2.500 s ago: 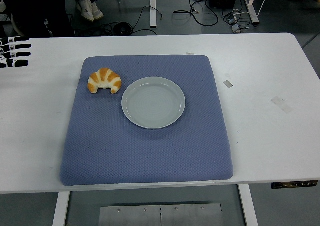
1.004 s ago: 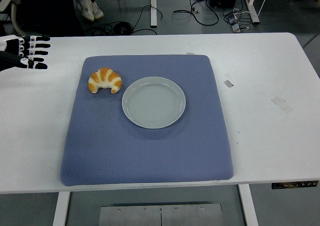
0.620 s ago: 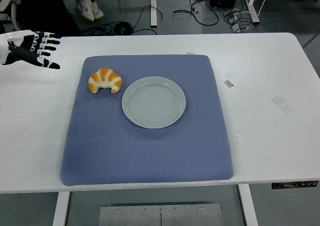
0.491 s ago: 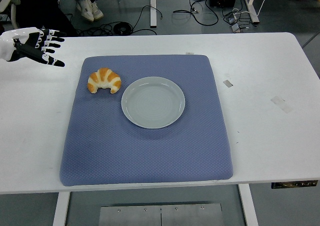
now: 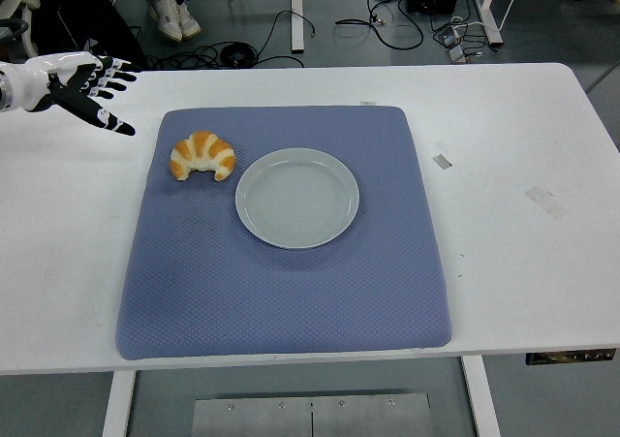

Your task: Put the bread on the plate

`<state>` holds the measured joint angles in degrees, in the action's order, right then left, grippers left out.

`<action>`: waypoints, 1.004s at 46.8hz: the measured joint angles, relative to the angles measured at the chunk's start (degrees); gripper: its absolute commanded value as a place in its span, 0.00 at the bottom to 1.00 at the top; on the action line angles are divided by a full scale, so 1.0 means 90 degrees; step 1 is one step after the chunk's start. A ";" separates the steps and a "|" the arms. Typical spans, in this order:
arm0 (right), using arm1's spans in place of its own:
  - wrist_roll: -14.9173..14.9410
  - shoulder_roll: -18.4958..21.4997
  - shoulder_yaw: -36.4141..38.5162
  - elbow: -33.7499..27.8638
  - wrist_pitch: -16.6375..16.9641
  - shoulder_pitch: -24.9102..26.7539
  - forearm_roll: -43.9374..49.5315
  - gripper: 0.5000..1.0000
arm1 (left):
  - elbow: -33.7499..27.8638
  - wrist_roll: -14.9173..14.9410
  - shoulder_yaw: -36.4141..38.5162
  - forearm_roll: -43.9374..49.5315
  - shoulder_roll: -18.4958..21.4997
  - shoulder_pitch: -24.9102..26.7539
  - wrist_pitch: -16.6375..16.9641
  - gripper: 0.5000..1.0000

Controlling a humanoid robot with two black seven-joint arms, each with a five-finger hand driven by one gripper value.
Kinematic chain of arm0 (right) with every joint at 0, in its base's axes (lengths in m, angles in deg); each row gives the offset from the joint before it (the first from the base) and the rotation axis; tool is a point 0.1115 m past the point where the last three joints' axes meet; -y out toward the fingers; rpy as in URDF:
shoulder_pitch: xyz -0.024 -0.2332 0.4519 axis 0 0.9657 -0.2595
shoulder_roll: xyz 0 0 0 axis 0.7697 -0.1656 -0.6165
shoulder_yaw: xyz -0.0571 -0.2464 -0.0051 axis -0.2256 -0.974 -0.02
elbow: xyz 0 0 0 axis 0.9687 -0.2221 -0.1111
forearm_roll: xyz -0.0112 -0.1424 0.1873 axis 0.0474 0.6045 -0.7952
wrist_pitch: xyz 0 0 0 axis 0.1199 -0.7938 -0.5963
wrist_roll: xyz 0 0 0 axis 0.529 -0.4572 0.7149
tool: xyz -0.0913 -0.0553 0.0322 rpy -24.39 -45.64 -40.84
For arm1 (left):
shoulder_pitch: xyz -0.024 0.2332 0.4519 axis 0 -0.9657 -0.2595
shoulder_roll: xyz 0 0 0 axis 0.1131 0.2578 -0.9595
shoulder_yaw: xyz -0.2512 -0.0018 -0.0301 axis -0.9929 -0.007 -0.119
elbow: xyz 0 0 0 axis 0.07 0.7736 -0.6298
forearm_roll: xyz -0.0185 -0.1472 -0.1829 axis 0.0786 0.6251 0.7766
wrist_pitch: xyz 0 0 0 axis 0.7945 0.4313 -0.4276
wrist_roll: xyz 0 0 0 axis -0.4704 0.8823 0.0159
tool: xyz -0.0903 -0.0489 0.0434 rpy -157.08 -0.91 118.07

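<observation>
A golden croissant (image 5: 203, 155) lies on the blue mat (image 5: 281, 282), just left of an empty pale grey plate (image 5: 297, 197) at the mat's middle. My left hand (image 5: 92, 90) hovers over the table's far left, up and left of the croissant and apart from it. Its fingers are spread and hold nothing. The right arm is out of view.
The mat covers the middle of the white table (image 5: 523, 263). Small tape scraps (image 5: 545, 201) lie on the table's right side. A person's shoes (image 5: 174, 15) and cables (image 5: 387, 25) show on the floor beyond the far edge.
My left hand has come in from the left edge and moved right toward the croissant, fingers still spread. The croissant and plate have not moved.
</observation>
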<state>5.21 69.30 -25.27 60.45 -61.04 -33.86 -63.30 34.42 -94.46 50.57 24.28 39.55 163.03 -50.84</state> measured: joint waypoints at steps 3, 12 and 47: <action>0.0001 0.0000 0.0000 0.0000 0.0000 -0.0001 0.0001 1.00 | -0.0010 0.0000 0.0035 -0.0130 -0.0020 0.0011 0.0005 0.97; 0.0001 0.0000 0.0000 0.0000 0.0000 -0.0001 0.0001 1.00 | -0.0013 0.0000 0.0042 -0.0637 -0.0175 0.0131 0.0031 0.97; 0.0001 0.0000 -0.0001 0.0000 0.0000 -0.0001 0.0000 1.00 | 0.0015 0.0002 0.0504 -0.1748 -0.1092 0.0240 0.1157 0.97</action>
<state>5.21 69.30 -25.27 60.45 -61.04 -33.87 -63.30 34.56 -94.44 55.11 8.55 29.73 165.20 -40.43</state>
